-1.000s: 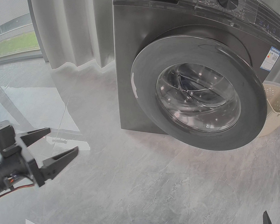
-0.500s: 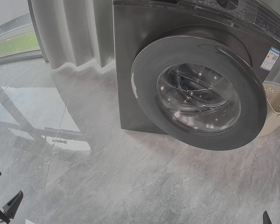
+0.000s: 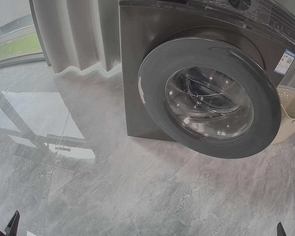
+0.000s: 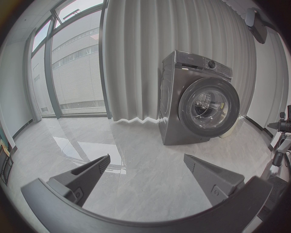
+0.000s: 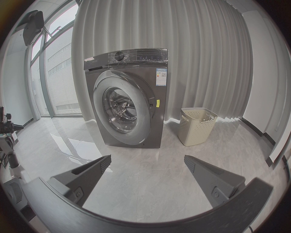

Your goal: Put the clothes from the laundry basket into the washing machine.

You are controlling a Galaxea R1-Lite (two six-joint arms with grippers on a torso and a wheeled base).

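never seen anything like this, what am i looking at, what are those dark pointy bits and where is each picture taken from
This is a two-armed robot on wheels. One picture comes from a camera on its head, looking down at the grey tiled floor; the other two come from cameras on its wrists. The dark pointed pairs are its grasping parts: the left gripper and the right gripper, both open and holding nothing. Ahead stands a grey washing machine with its round door swung partly open. Beside it, on the robot's right, sits a cream laundry basket; what it holds cannot be told. White curtains hang behind.
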